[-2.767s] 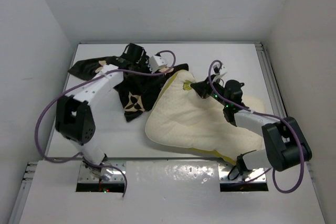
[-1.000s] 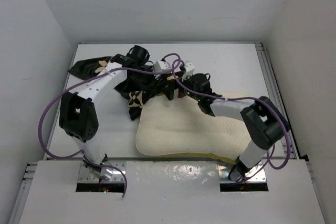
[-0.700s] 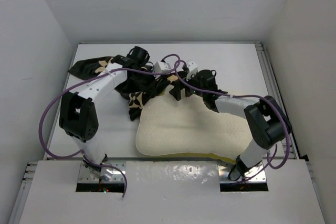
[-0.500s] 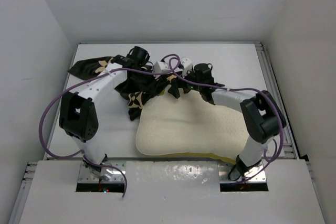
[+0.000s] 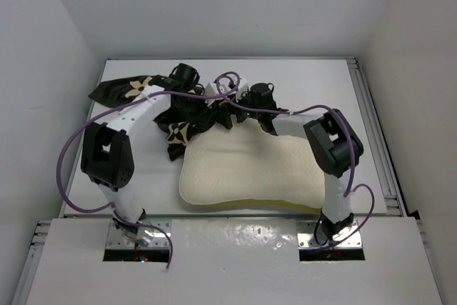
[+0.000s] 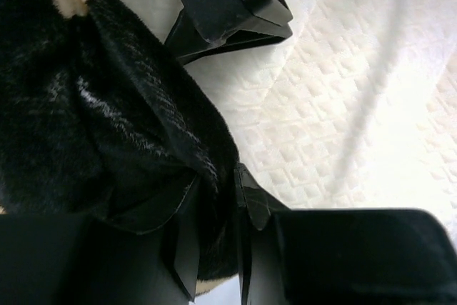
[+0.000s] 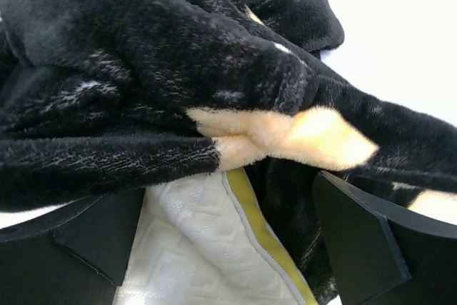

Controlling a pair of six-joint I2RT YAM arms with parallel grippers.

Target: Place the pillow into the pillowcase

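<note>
Looking at your left fingers [image 6: 251, 203], you find them close together. A fold of the black plush pillowcase with tan flower print [image 6: 86, 105] fills the narrow gap and touches both, so they pinch its edge. Just beside that fold, to the right in the left wrist view, lies the cream-yellow quilted soft pillow [image 6: 343, 105], uncovered there.

Your right fingers [image 7: 357, 237] stand wide apart and grip nothing. Between them a corner of the pillow [image 7: 189, 248], edged with yellow-green piping, pokes up from below. The pillowcase [image 7: 143, 48] drapes over the tip of that corner in thick dark folds, with a tan petal showing at the front.

From the top camera you see both wrists meeting at the far edge of the pillow [image 5: 250, 173], near the middle of the white tabletop [image 5: 314, 83]. The pillow lies flat on the near half, almost all of it outside the case. The pillowcase [image 5: 186, 108] is bunched at the pillow's far left corner and trails away toward the tabletop's far left corner. Purple cables [image 5: 60, 176] loop along both arms. The left arm reaches in from the near left, and the right arm bends over the pillow's right side.
</note>
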